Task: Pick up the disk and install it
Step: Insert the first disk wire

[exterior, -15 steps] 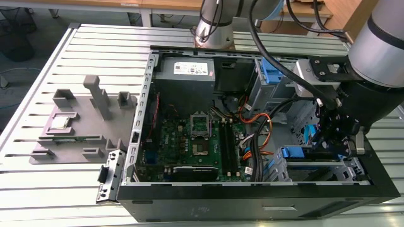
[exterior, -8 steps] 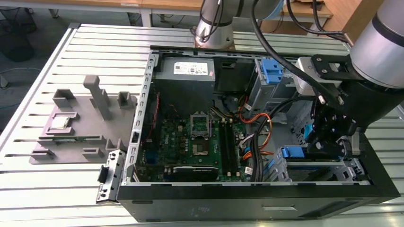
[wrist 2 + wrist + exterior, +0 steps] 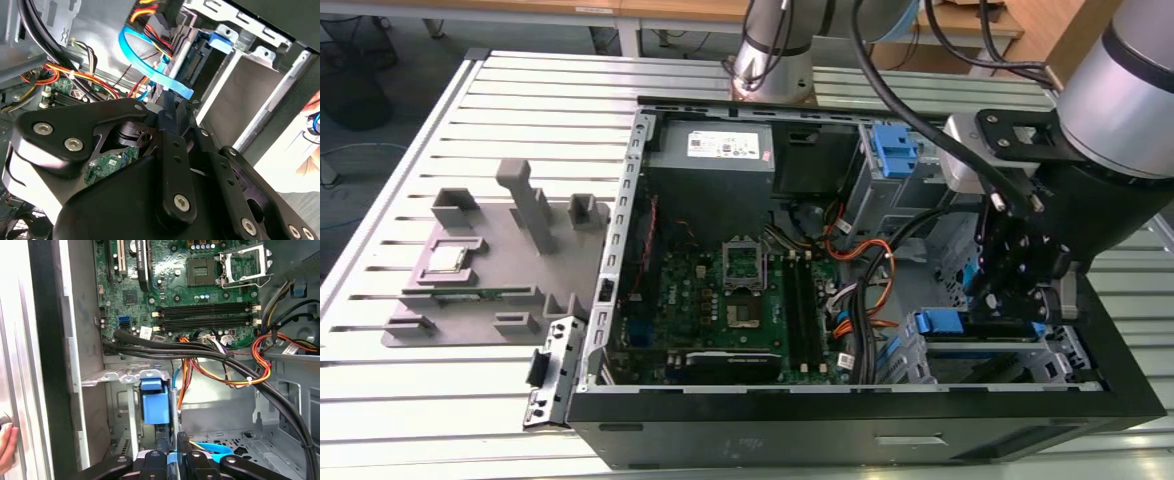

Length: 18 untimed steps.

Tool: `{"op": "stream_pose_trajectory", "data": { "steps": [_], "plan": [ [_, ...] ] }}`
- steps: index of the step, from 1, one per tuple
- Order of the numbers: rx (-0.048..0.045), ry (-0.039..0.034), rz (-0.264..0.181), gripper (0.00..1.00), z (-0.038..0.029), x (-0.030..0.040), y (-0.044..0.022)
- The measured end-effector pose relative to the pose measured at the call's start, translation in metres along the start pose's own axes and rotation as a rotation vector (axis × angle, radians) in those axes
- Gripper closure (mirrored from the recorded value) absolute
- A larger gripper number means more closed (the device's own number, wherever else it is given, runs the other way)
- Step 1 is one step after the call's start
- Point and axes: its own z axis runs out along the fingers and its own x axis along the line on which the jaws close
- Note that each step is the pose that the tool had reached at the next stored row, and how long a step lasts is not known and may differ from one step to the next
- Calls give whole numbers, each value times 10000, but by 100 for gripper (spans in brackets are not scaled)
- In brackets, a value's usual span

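The disk [image 3: 945,323] stands on edge in the metal drive bay at the front corner of the open computer case, on the exterior view's right. Its blue handle end [image 3: 154,405] faces the case interior. My gripper [image 3: 1005,310] hangs just above the disk's dark upper edge, behind the handle. In both wrist views the black fingers stand close together, slightly open. A light-blue flat cable [image 3: 150,67] runs right up to the fingertips, and a strip of it shows between them. Whether the tips touch the disk is hidden.
The grey power-supply box [image 3: 720,148] and a lone blue bracket [image 3: 891,150] sit at the case's far end. Black, orange and red cables [image 3: 220,362] cross between the motherboard [image 3: 734,290] and the bay. A grey fixture [image 3: 480,260] lies on the table. A person's hand [image 3: 5,440] rests outside the case wall.
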Motion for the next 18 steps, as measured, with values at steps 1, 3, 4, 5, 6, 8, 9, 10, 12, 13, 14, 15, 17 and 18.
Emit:
{"op": "stream_pose_trajectory", "data": {
  "steps": [1,3,4,5,6,8,9,10,12,13,14,15,17,18],
  "plan": [
    [-1,-1,0,77,1,-11,-11],
    [-1,0,1,77,4,-17,-55],
    [-1,-1,1,77,5,-19,-66],
    [-1,-1,1,77,8,-20,-75],
    [-1,-2,1,77,11,-21,-81],
    [-2,-16,2,77,20,-21,-86],
    [-4,-33,4,77,22,-21,-88],
    [-5,-38,5,77,23,-21,-88],
    [-6,-43,4,77,24,-22,-88],
    [-8,-61,5,77,26,-21,-89],
    [-11,-90,7,77,31,-21,-88],
    [-14,-115,9,77,35,-21,-88],
    [-18,-143,11,77,40,-22,-87],
    [-19,-152,11,77,43,-21,-87]
  ]
}}
